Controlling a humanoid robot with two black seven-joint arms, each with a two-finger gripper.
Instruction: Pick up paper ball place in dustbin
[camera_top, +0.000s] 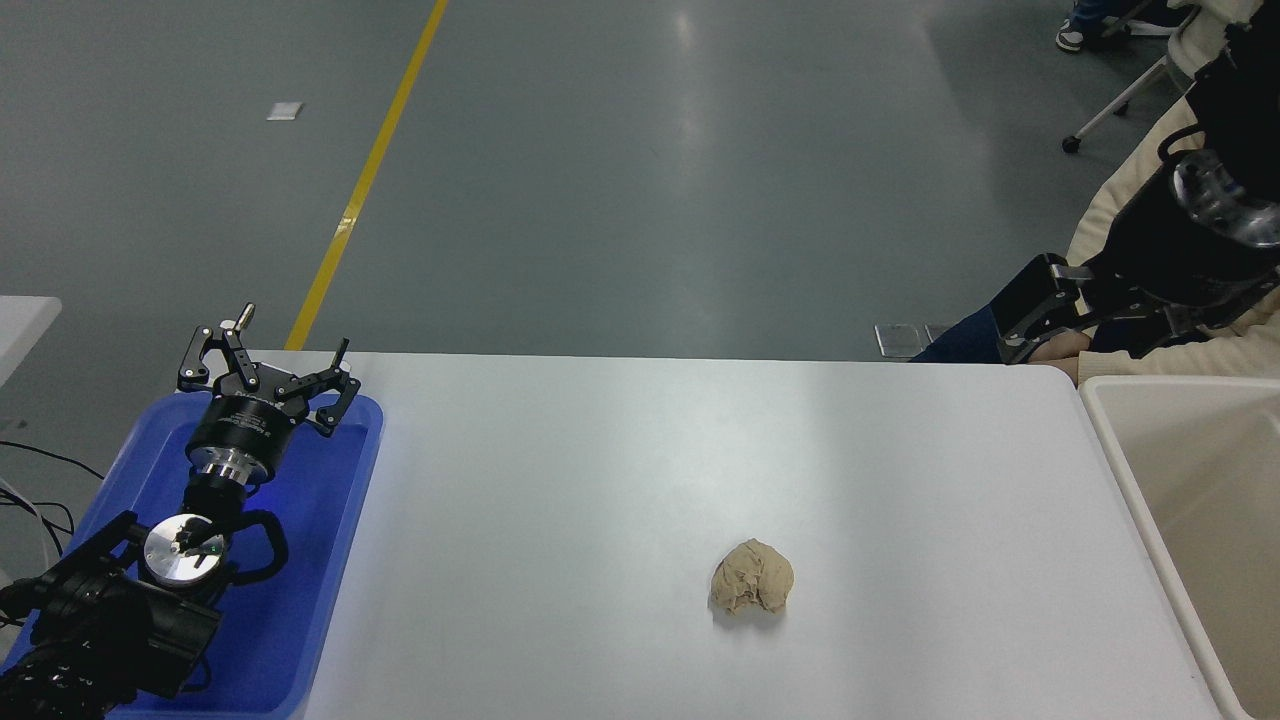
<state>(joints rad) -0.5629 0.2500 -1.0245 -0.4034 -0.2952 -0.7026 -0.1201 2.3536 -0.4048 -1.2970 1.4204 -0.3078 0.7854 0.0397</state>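
— While the left gripper (268, 372) sits parked over the blue tray (330, 560), fingers spread wide w/ nothing held, where's the paper ball (752, 577)?
— On the table (600, 480), well left of the dustbin (1110, 420). Right gripper (1030, 320) hangs just beyond the bin's far corner; can't tell its fingers.

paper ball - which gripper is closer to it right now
Right, though not by much. The right gripper is up past the table's far right corner from the paper ball; the left gripper is parked over the blue tray far left.
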